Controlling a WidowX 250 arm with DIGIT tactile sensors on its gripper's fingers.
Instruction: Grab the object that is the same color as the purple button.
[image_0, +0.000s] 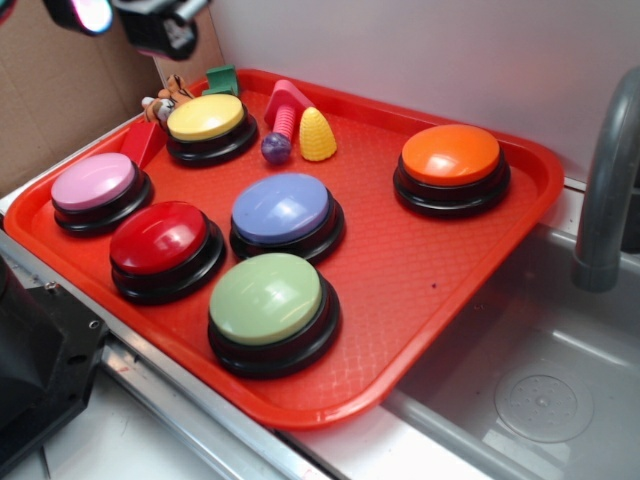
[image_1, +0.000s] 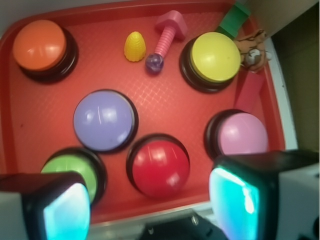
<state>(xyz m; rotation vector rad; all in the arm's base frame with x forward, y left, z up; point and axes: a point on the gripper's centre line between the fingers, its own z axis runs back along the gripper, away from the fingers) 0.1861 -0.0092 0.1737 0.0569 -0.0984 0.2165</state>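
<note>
A small glossy dark-purple ball lies on the red tray between the yellow button and a yellow corn toy; it also shows in the wrist view. The periwinkle purple button sits mid-tray and shows in the wrist view too. My gripper hangs high above the tray's near-left edge, over the red button, far from the ball. Its jaws stand wide apart with nothing between them. In the exterior view only part of the gripper shows at the top left.
Other buttons: yellow, pink, red, green, orange. A pink screw toy, yellow corn toy, green block and small animal toy lie at the back. A grey faucet and sink are right.
</note>
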